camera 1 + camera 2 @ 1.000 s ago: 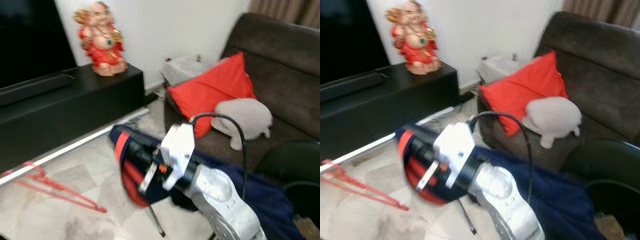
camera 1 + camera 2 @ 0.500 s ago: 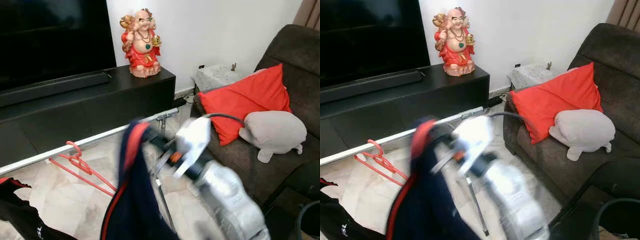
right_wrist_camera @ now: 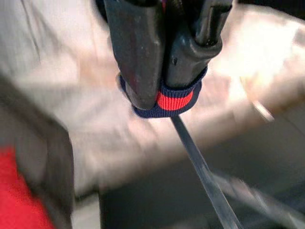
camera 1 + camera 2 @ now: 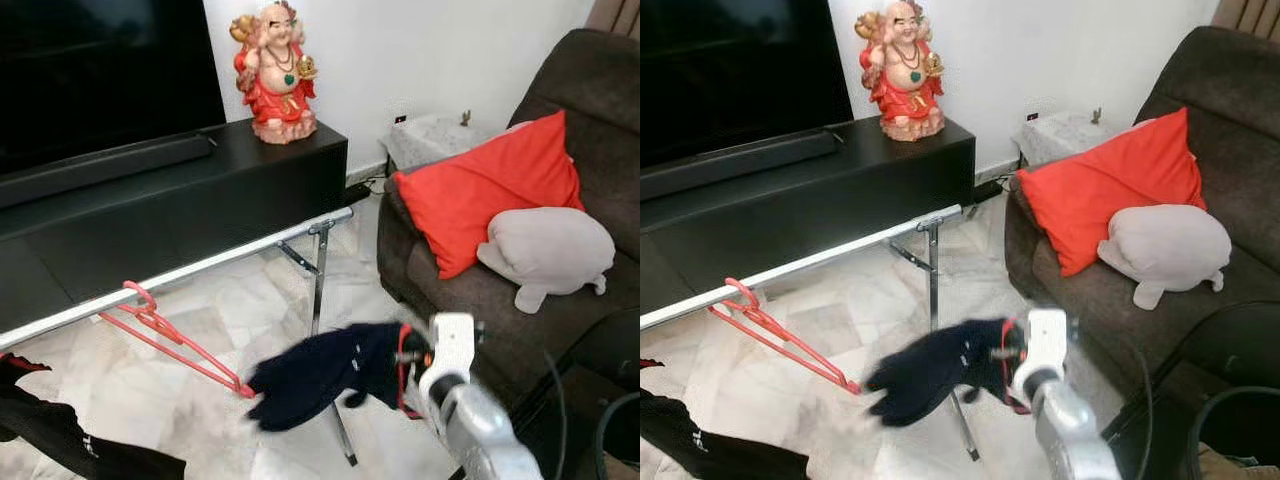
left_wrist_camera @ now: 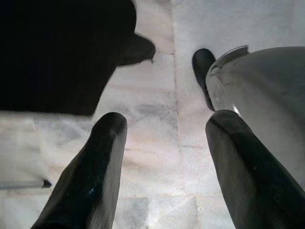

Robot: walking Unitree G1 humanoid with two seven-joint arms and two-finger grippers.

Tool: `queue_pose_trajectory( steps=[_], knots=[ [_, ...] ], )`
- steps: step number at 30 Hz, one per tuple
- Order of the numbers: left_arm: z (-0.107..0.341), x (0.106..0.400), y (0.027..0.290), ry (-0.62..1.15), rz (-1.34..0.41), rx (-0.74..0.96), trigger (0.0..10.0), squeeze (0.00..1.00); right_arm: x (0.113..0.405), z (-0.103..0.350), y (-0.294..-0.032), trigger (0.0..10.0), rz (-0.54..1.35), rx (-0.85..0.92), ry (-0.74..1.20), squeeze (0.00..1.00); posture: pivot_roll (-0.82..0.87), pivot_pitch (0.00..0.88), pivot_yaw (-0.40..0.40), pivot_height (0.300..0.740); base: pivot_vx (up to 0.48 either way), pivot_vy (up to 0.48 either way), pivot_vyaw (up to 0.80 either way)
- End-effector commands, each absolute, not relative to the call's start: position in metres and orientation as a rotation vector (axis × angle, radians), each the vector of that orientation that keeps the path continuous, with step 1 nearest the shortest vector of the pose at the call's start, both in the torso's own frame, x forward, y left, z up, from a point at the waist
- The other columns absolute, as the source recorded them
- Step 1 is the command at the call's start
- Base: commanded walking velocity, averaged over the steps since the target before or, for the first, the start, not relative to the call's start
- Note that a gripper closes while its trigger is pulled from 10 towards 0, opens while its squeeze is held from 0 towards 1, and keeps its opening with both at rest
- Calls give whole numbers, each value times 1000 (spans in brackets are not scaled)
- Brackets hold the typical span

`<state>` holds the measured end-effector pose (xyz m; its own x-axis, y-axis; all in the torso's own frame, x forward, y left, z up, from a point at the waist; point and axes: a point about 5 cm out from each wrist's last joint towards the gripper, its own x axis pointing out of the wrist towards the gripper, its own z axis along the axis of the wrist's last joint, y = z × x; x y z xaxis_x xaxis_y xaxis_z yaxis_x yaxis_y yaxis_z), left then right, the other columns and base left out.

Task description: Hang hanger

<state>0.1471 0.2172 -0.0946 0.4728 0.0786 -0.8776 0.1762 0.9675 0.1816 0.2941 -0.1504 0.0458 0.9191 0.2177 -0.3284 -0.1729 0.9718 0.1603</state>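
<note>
1. Hanging by its hook, the red hanger (image 4: 170,338) sits on the silver rail (image 4: 200,268), so that step looks done.
2. Right of the rail's leg, the right gripper (image 3: 162,81) is clamped on a navy garment (image 4: 325,370).
3. Wrist views add detail: red trim pinched; left gripper (image 5: 164,167) spread, holding nothing.

Navy garment (image 4: 325,372) was motion-blurred and hid the right gripper's fingertips, black clothing (image 4: 60,440) was cut off at the lower edge, right wrist background was smeared.
</note>
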Motion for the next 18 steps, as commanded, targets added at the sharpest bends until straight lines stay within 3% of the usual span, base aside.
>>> queue_pose_trajectory(
  steps=[1, 5, 18],
  knots=[
    [-95, 143, 220, 1081, -31, 254, 10000, 0, 295, 43, -153, 10000, 174, 119, 342, 0, -61, 37, 51, 740, 0, 0, 0],
    [-96, 142, 220, 1078, -12, 236, 10000, 0, 291, 26, -163, 10000, 93, 140, 386, 0, -51, 32, 51, 740, 0, 0, 0],
    [-97, 138, 223, 1068, 81, 146, 10000, 0, 289, 13, -167, 10000, 78, 119, 362, 0, -53, 8, 73, 740, 0, 0, 792]
  ],
)
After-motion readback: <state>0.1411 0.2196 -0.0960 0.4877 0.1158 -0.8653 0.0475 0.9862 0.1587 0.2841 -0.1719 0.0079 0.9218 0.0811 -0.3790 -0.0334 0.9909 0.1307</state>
